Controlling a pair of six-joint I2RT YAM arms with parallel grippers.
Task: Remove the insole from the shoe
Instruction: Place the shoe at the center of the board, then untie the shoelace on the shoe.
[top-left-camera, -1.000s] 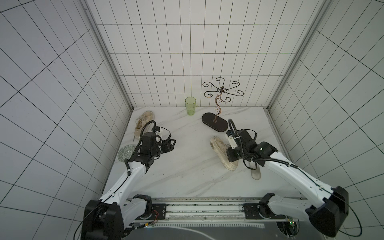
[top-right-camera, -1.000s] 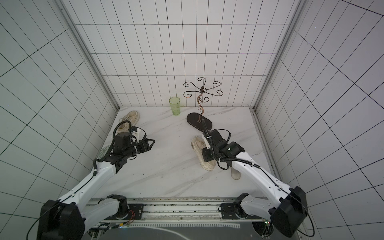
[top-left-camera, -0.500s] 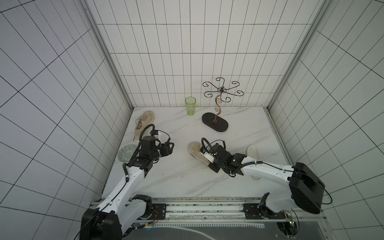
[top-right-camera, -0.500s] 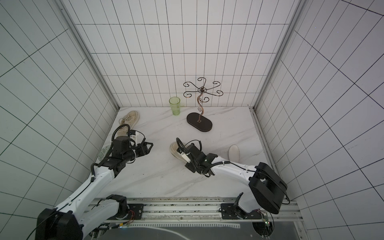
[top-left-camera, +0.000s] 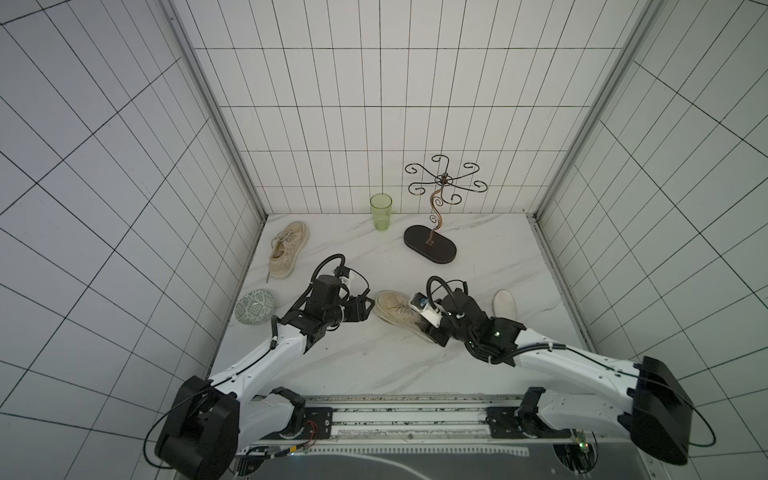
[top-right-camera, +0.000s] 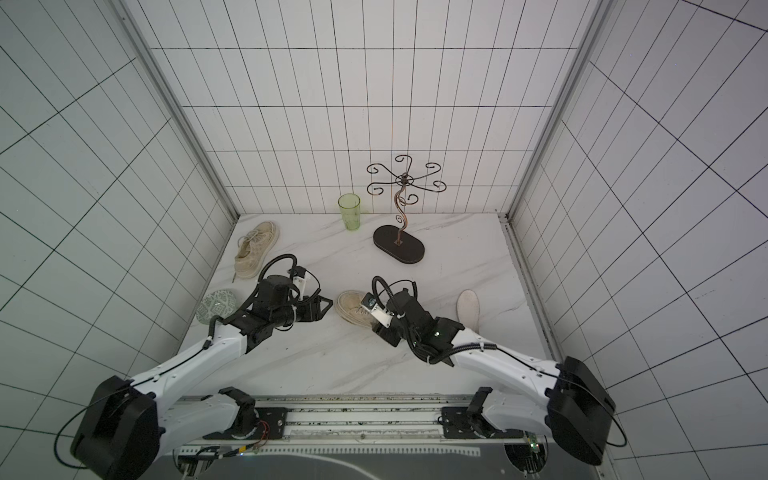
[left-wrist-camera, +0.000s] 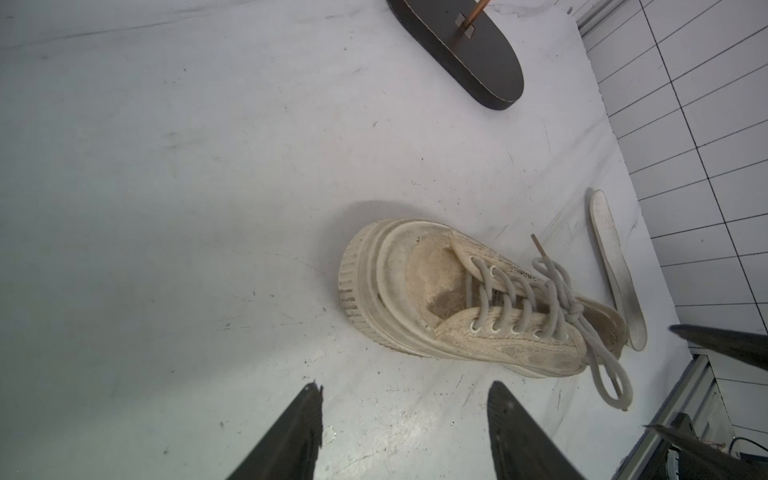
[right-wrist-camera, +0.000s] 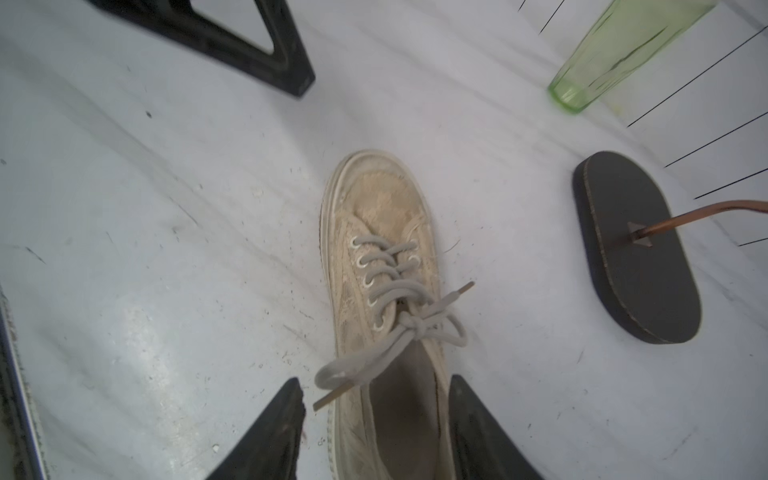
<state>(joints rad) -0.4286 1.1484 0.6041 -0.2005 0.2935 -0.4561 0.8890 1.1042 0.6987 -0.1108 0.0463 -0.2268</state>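
laced canvas shoe (left-wrist-camera: 457, 299) (grubby, rib-soled) near flat oblong insole (left-wrist-camera: 611, 257).

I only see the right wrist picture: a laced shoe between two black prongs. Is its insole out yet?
Observer: Yes. A white insole lies flat on the table, past the heel of the shoe, not touching it.
Operator: What's the black frame in my corner?
Observer: That's the left hand, open and empty, pointing at the shoe's toe.
Operator: Any other footwear around?
Observer: A second shoe lies along the table's left edge, farther back.
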